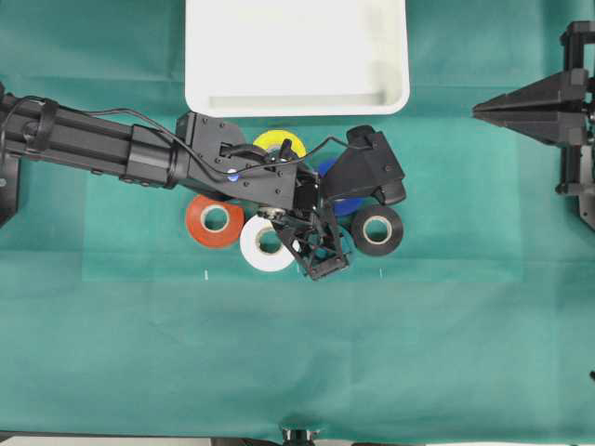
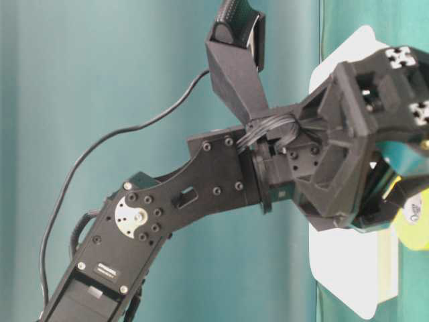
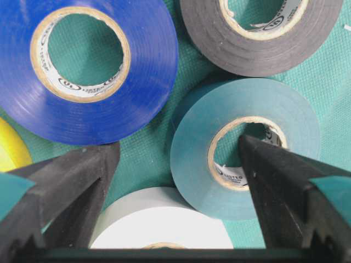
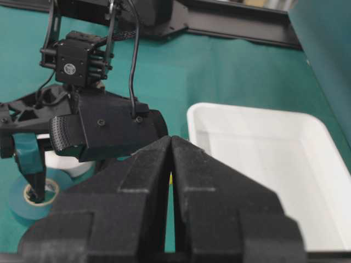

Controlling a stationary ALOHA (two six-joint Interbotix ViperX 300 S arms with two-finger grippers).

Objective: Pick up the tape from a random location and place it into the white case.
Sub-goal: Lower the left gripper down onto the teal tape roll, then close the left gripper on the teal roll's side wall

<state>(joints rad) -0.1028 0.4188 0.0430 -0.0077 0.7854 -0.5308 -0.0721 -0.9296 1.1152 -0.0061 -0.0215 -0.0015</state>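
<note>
Tape (image 3: pixel 247 148) straddled by left gripper (image 3: pixel 181 181), jaws wide, one finger in core; grasp step; closing needed next.

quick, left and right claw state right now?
left claw: open, straddling one side of the tape, one finger in its core
right claw: shut, empty

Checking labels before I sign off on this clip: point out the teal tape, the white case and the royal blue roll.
teal tape (image 3: pixel 285 123): left wrist view, on its flat upper face.
white case (image 1: pixel 297 102): overhead view, on its near rim.
royal blue roll (image 3: pixel 148 60): left wrist view, on its flat face.
</note>
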